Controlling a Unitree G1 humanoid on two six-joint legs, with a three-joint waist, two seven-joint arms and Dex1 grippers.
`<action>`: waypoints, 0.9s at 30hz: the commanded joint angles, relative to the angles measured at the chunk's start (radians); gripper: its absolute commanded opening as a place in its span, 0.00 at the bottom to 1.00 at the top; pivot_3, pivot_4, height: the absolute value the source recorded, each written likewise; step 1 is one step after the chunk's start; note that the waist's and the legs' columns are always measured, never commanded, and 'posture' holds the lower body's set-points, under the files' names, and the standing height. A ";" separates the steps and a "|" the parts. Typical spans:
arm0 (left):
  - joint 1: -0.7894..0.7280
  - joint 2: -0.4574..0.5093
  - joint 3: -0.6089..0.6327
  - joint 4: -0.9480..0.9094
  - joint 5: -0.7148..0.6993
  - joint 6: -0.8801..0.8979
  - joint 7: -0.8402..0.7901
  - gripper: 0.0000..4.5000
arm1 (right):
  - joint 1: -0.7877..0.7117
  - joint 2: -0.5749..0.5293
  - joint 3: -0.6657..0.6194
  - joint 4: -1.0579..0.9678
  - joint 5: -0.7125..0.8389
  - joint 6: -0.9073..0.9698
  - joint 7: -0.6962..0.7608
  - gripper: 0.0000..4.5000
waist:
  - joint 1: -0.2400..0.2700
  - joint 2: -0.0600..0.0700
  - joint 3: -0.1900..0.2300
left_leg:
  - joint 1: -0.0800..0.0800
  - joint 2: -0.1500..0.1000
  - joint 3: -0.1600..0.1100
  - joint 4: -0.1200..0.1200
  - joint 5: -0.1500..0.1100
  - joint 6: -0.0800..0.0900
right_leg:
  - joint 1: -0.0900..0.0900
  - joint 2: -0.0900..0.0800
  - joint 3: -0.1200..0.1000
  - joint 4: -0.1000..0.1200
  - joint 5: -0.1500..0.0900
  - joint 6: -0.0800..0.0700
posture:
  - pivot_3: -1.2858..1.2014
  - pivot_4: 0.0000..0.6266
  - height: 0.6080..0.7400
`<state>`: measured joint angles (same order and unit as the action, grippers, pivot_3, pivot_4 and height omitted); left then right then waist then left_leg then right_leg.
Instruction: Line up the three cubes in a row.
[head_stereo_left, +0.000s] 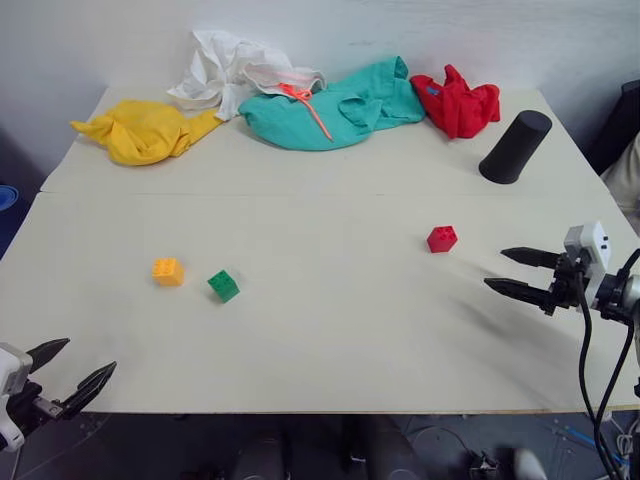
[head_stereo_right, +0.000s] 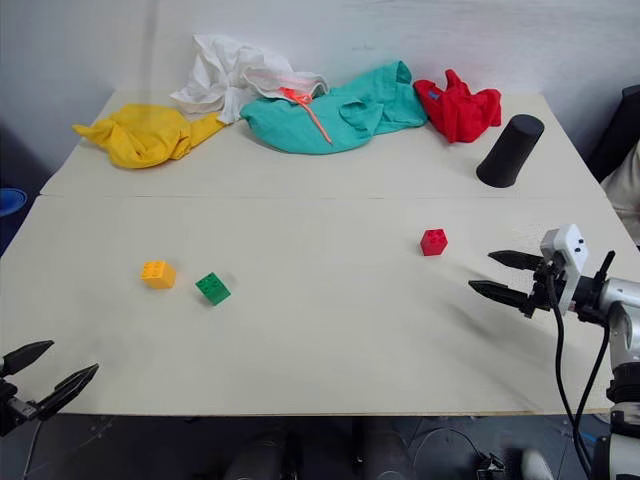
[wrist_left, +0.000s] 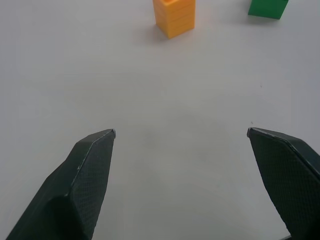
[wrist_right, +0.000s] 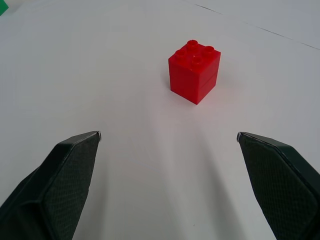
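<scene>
Three studded cubes lie on the white table (head_stereo_left: 320, 340). The orange-yellow cube (head_stereo_left: 168, 271) and the green cube (head_stereo_left: 223, 285) sit close together at the left. Far to the right, alone, stands the red cube (head_stereo_left: 441, 238). My right gripper (head_stereo_left: 510, 270) hovers open just right of the red cube (wrist_right: 194, 70), pointing at it with a gap between. Over the table's front left corner my left gripper (head_stereo_left: 80, 365) is open and empty, and the orange-yellow cube (wrist_left: 174, 16) and green cube (wrist_left: 268, 7) lie well ahead of its fingers.
Along the back edge lie a yellow cloth (head_stereo_left: 145, 130), a white cloth (head_stereo_left: 225, 65), a teal cloth (head_stereo_left: 335, 108) and a red cloth (head_stereo_left: 458, 103). A black cylinder (head_stereo_left: 515, 146) leans at the back right. A seam (head_stereo_left: 300, 194) crosses the table.
</scene>
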<state>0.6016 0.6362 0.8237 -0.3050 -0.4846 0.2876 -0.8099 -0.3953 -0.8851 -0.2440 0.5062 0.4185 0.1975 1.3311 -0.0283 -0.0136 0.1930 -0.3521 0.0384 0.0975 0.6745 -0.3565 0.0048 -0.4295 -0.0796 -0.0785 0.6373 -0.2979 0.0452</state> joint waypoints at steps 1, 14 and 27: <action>0.024 0.002 0.034 -0.023 -0.020 0.011 -0.006 0.99 | 0.016 -0.010 -0.037 -0.050 0.024 0.009 -0.009 1.00 | 0.000 0.000 0.000 | 0.000 0.000 0.000 0.000 0.000 0.000 | 0.000 0.000 0.000 0.000 0.000 0.000 | 0.52 0.24 1.00; -0.032 0.028 0.009 0.039 0.014 -0.004 0.008 0.99 | 0.054 0.019 -0.016 -0.161 -0.015 0.018 -0.149 1.00 | 0.000 0.000 0.000 | 0.000 0.000 0.000 0.000 0.000 0.000 | 0.000 0.000 0.000 0.000 0.000 0.000 | 0.52 0.24 1.00; -0.281 0.199 -0.221 -0.236 -0.258 0.269 -0.082 0.99 | 0.136 0.223 -0.060 -0.608 0.047 0.335 -0.619 1.00 | 0.002 -0.001 -0.001 | -0.001 0.000 -0.002 0.001 0.003 -0.007 | 0.000 -0.001 0.000 0.002 0.000 0.000 | 0.52 0.24 1.00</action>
<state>0.3331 0.8211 0.6337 -0.4831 -0.6767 0.5199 -0.8719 -0.2636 -0.6759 -0.2798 -0.0373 0.4367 0.5034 0.7655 -0.0264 -0.0143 0.1923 -0.3528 0.0384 0.0959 0.6756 -0.3533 -0.0021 -0.4292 -0.0800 -0.0783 0.6389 -0.2978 0.0455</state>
